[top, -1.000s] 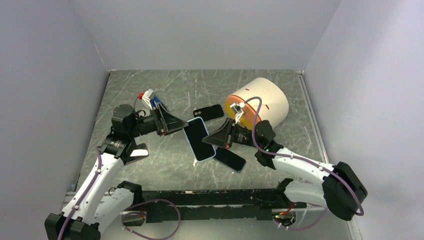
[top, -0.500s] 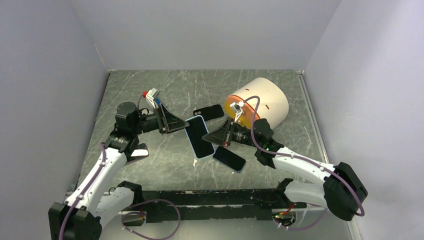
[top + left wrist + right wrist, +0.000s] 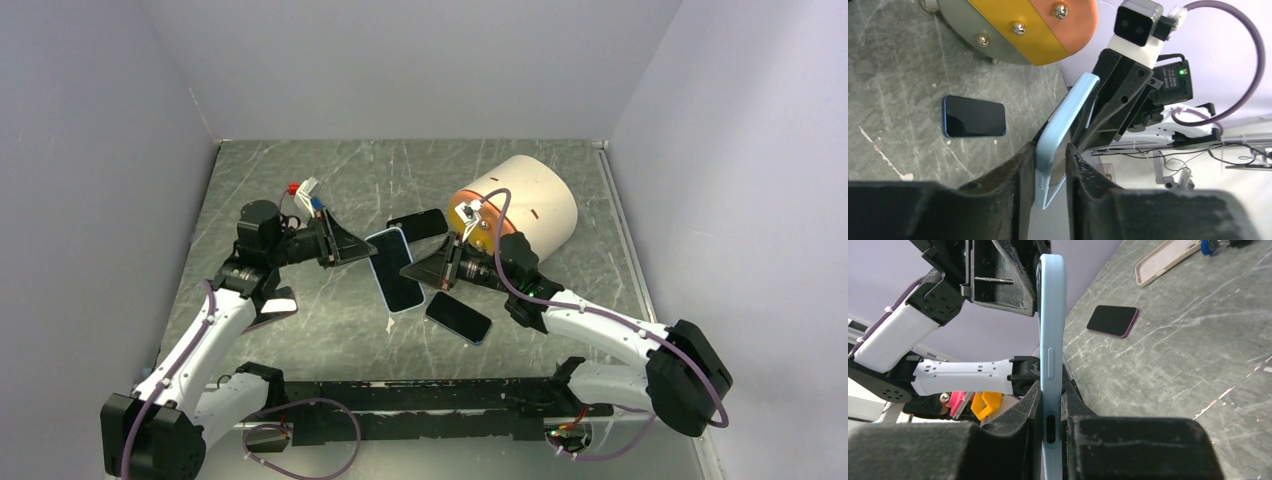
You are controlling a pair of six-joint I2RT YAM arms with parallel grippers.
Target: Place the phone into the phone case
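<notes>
A light blue phone case [image 3: 393, 270] hangs above the table between both arms, tilted on edge. Its face looks dark from above, and I cannot tell whether anything sits inside it. My left gripper [image 3: 362, 252] is partly open around its left end; in the left wrist view the fingers [image 3: 1020, 170] stand loose around the case [image 3: 1068, 115]. My right gripper [image 3: 420, 275] is shut on its other end, clamping the case [image 3: 1050, 315] by its port. A dark phone [image 3: 458, 317] with a blue edge lies flat on the table beneath the right gripper, also visible as the phone [image 3: 974, 116].
A white cylinder [image 3: 525, 200] with an orange and yellow end lies at the back right. A second dark phone or case [image 3: 418, 223] lies behind the held case. A pale case [image 3: 1168, 255] and a purple-edged phone [image 3: 1112, 320] lie by the left arm.
The left gripper has partly closed around the case's left end. The case has been lowered and shifted slightly back and left, and both arms came down with it.
</notes>
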